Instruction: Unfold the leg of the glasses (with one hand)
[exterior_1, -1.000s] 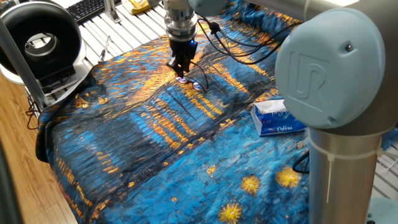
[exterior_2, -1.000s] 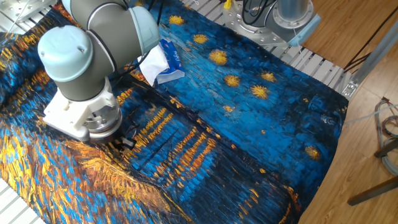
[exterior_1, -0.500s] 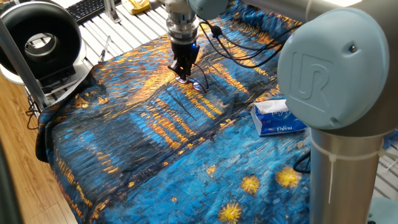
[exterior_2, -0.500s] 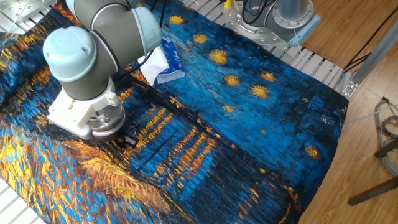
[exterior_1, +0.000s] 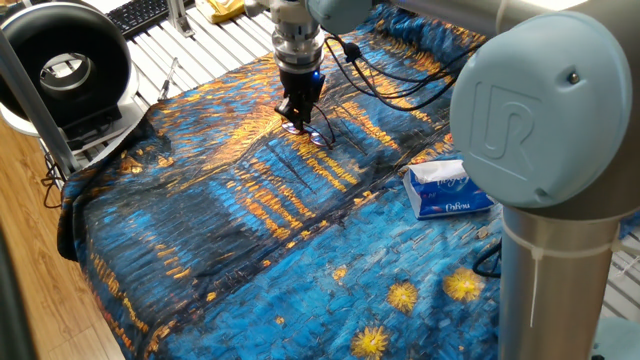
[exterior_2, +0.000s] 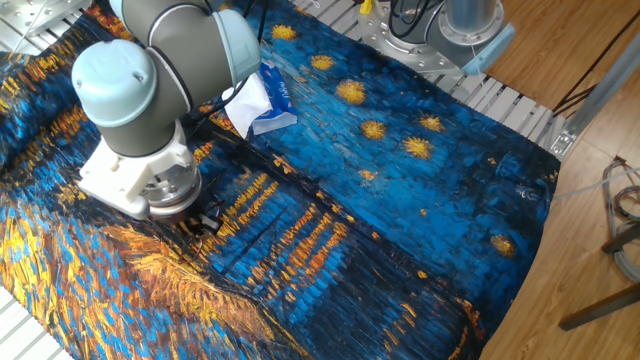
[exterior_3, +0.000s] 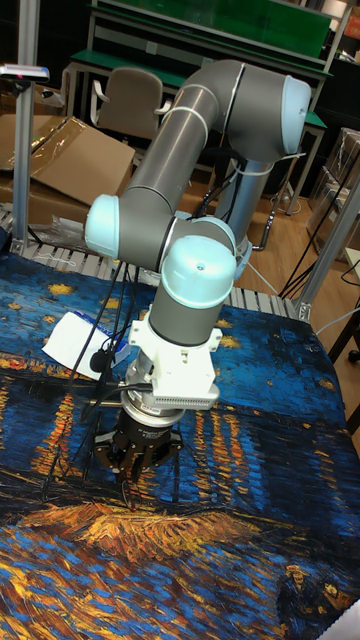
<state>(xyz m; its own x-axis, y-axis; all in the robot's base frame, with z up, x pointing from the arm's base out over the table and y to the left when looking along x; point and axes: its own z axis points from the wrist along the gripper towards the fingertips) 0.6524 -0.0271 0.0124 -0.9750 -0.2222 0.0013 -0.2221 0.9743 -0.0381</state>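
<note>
A: Where is the tool right now?
B: Pointing straight down, tips low over the glasses on the orange part of the painted cloth that covers the surface. In the tall fixed view the fingers look spread a little, but whether they pinch anything I cannot tell — the tips blur into the pattern.

A: And the glasses themselves?
B: Lying flat on the cloth just beside the fingertips, toward the tissue pack, which sits well apart. Another fixed view shows them just below the gripper.

A: So which step is this?
B: My guess — it is working at the leg, either catching it or beginning to swing it out. The leg's angle is too thin to read.

A: What does the next move call for?
B: A gentle sideways sweep around the hinge, keeping the frame from sliding on the cloth.
</note>
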